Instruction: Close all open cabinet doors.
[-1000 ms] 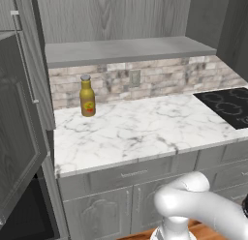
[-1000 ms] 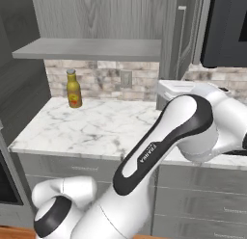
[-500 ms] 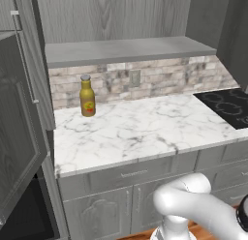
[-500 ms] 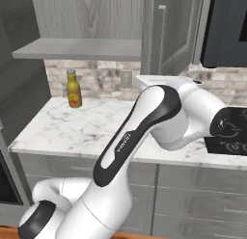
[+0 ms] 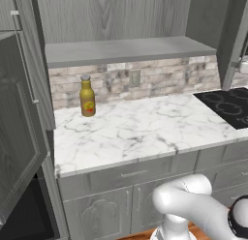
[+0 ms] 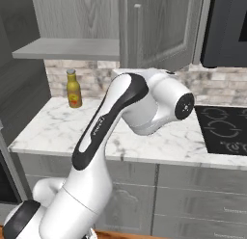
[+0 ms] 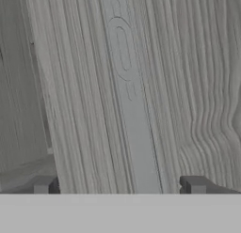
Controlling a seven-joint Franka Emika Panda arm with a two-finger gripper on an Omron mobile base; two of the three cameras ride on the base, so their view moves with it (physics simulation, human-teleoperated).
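Observation:
An upper cabinet door [image 6: 161, 31], grey wood-grain with a slim silver handle [image 6: 137, 26], stands partly swung out over the counter beside the open shelf; it appears edge-on at the far right of the left base view [image 5: 233, 38]. In the hand view my gripper [image 7: 120, 187] is open, its fingertips [image 7: 44, 185] wide apart with nothing between them, very close to a grey wood-grain door face [image 7: 127, 86]. My arm's elbow [image 6: 154, 105] hides the hand in the right base view. Another tall cabinet door [image 5: 19, 132] hangs open at the far left.
A yellow sauce bottle [image 5: 87, 96] stands at the back of the marble counter [image 5: 140, 130]. A black cooktop [image 5: 230, 106] lies to the right, a dark microwave [image 6: 226, 28] above it. Drawer fronts and lower doors [image 5: 126, 205] run under the counter.
The upper door has swung round, showing more of its face in the right base view. My arm's elbow has moved left across the counter with it.

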